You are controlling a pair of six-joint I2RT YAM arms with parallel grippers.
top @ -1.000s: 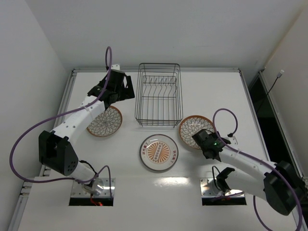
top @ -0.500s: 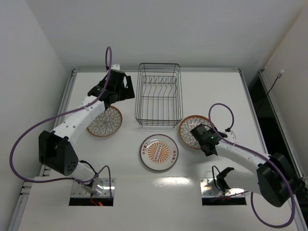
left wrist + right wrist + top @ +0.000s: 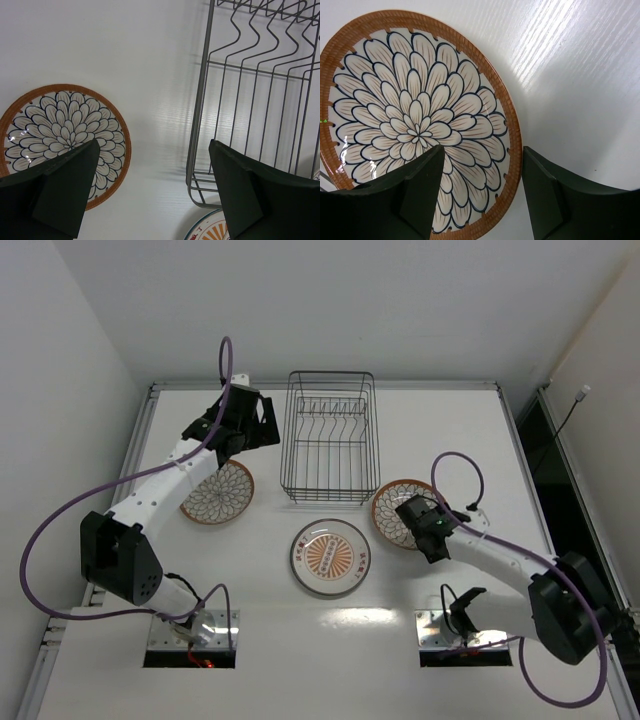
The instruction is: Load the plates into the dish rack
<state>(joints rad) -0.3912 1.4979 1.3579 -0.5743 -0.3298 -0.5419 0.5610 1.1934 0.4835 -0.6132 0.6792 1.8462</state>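
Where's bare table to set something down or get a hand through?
Bare: back right, between dish rack and the table edge; near centre, robot-side of the orange-centred plate. Crowded: by the rack's near end, that plate almost meets the right plate, right pincer over it.

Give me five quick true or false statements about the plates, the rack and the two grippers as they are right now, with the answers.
1. The dish rack holds no plates. True.
2. The left gripper is shut on a plate. False: its jaws are open and empty, above the table between the left floral plate and the dish rack.
3. The right gripper hangs over the right floral plate. True.
4. The orange-centred plate leans against the dish rack. False: it lies flat on the table, apart from the dish rack.
5. The right gripper is open. True.
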